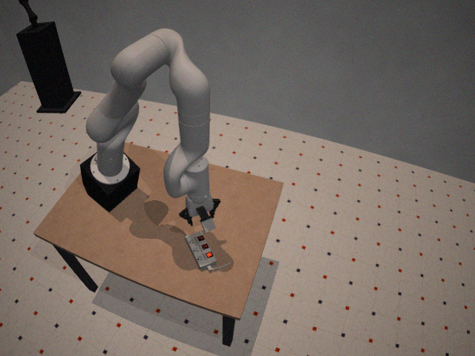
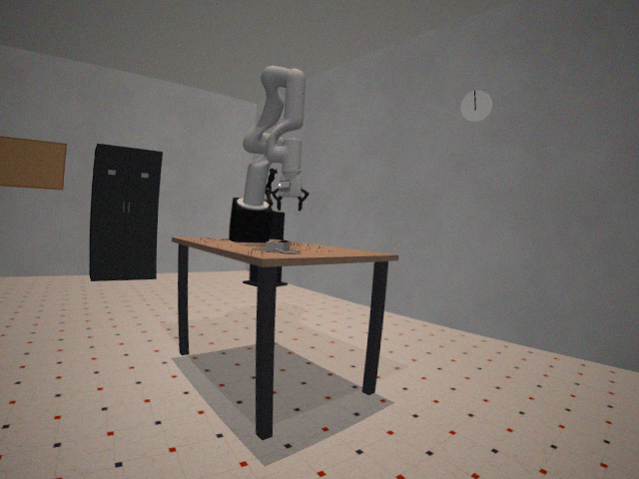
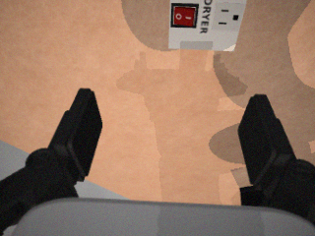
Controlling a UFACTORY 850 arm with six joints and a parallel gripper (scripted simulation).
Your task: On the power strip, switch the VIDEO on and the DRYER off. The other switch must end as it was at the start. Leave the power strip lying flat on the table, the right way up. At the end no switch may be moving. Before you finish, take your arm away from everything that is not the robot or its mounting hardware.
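Note:
The white power strip (image 1: 196,254) (image 2: 278,248) (image 3: 223,35) lies flat on the brown table (image 1: 96,230) (image 2: 335,253), the right way up, near the front right edge. It has three red rocker switches in a row. The one at the far end from the arm (image 1: 209,254) glows bright; the other two look darker. The DRYER switch (image 3: 184,16) (image 1: 200,238) is at the end nearest the arm and looks dull red in the wrist view. My gripper (image 1: 201,214) (image 2: 290,205) (image 3: 170,109) is wide open and empty, hanging well above the table just short of the DRYER end.
The arm's black base block (image 1: 109,184) (image 2: 253,224) stands at the table's back left. A short grey cord stub (image 1: 220,265) sticks out of the strip's far end, close to the table edge. A black cabinet (image 2: 124,211) stands by the wall.

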